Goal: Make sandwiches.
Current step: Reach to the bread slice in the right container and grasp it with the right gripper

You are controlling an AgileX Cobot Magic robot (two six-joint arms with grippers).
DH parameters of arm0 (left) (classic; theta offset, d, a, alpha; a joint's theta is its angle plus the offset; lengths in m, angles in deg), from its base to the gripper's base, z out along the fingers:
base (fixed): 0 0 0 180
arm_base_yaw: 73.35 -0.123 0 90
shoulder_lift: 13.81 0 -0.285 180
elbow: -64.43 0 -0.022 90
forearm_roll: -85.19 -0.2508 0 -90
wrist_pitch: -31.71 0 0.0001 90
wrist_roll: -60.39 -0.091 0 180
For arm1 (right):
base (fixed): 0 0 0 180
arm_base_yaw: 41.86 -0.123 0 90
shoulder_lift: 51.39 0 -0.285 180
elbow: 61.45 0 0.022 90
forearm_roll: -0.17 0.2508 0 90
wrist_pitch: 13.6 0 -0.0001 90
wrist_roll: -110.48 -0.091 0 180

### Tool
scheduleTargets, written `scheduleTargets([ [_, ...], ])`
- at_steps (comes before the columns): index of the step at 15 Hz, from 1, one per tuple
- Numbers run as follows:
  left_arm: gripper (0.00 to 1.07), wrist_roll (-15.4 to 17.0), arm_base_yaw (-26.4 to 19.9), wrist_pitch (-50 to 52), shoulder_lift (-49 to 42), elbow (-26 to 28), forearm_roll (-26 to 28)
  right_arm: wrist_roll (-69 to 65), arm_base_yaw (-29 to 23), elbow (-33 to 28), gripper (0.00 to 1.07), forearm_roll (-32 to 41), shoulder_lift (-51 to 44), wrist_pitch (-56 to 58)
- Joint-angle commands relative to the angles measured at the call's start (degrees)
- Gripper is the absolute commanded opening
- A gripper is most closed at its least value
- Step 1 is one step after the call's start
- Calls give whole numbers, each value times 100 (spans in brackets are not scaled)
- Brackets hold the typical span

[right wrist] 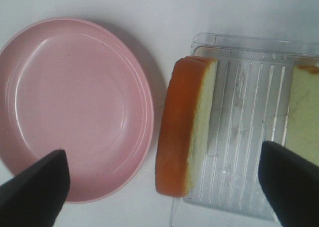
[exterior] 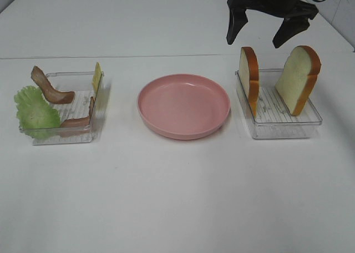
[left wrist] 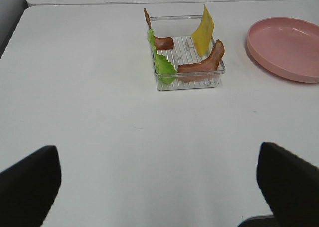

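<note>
Two toy bread slices, the sandwich's outer layers, seen from the high camera; the nearer bread slice [exterior: 249, 78] stands on edge against the 9 o'clock wall of its clear tray [exterior: 283, 132], the second slice [exterior: 298, 78] leans at the 3 o'clock side, the two well apart with bare ribbed floor between; each is thick, cream on the broad faces, with an orange-brown crust running round the rim, glossy in the right wrist view [right wrist: 187, 127]; judged light and fairly stiff, probably smooth enough to slip, so the sound hold is across the two cream faces near the upper crust, not along the curved crust itself; the right gripper [exterior: 254, 41] hangs at 12 o'clock above this tray, fingers spread wide and holding nothing, clear of both slices; the pink plate [exterior: 183, 133], bare, lies at 9 o'clock of the bread tray, just beside it; at 9 o'clock of the plate a second clear tray [exterior: 61, 139] holds the fillings: a ruffled light-green lettuce leaf [exterior: 34, 111] draped over its outer wall, judged thin and floppy, best pinched at an edge; two brown bacon strips [exterior: 50, 89]; a yellow cheese slice [exterior: 97, 77] upright against the wall towards the plate; the left gripper [left wrist: 157, 148], shown only by its own wrist camera, hovers over open table [left wrist: 99, 122] with fingers wide apart and empty, the fillings tray ahead of it
</note>
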Motion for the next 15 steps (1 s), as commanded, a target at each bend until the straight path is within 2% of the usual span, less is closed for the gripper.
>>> scheduleTargets([
  [1,101,-6,17,11,-126,-17,6,-80,6,103,99,-6,281,-40],
  [4,101,-6,17,11,-126,-17,6,-97,11,120,99,17,699,-126],
  [11,101,-6,17,11,-126,-17,0,-97,11,120,98,103,940,-195],
  [12,101,-6,17,11,-126,-17,0,-86,11,120,95,103,940,-201],
  [15,101,-6,17,11,-126,-17,-11,-74,11,120,71,63,951,-201],
])
